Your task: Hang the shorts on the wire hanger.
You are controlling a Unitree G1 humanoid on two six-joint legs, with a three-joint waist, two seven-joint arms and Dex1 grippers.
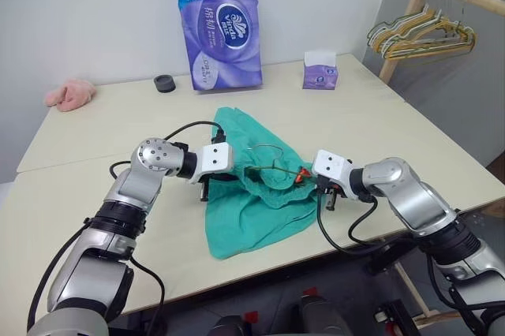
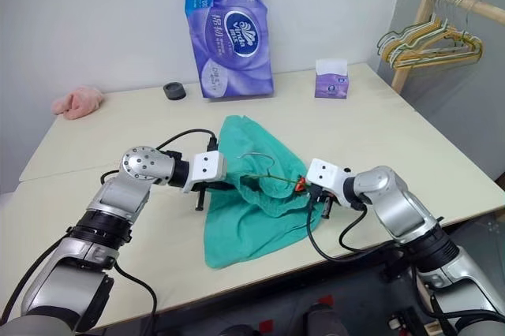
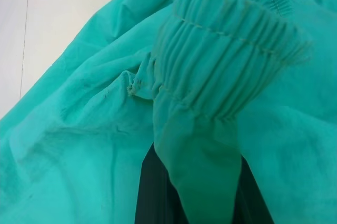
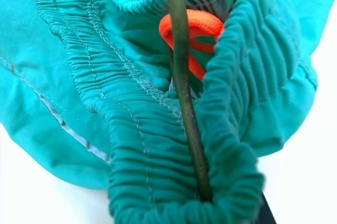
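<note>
Shorts (image 1: 254, 194) lying at centre frame on the table (image 1: 95, 139), spread toward lower centre, waistband bunched up between the two grippers. Hanger (image 4: 181, 77) partly inside the waistband: in the right wrist view a thin olive wire passing down through the gathered elastic, beside an orange cord (image 4: 197, 27); in the left eye view a wire loop (image 1: 268, 154) rising from the cloth just above the waistband.

Left gripper (image 1: 211, 186) at centre-left of the frame, clamped on a fold of waistband; left wrist view showing elastic pinched between dark fingers (image 3: 152, 192). Right gripper (image 1: 319, 188) at centre-right, closed at the opposite end of the waistband near the orange cord; grip seemingly on cloth together with wire, though exactly what is pinched hard to tell.

Judged progress: about midway. Wire already threaded into the waist opening, both ends of the waistband in hand. Left to do, likely: settling the waistband over the wire's arms so the shorts drape evenly, then lifting clear of the table. Not yet hanging; most of the cloth resting flat.

Rack with bunched hangers (image 1: 418, 36) at upper right, well apart. Purple pack (image 1: 219, 20) at top centre.
</note>
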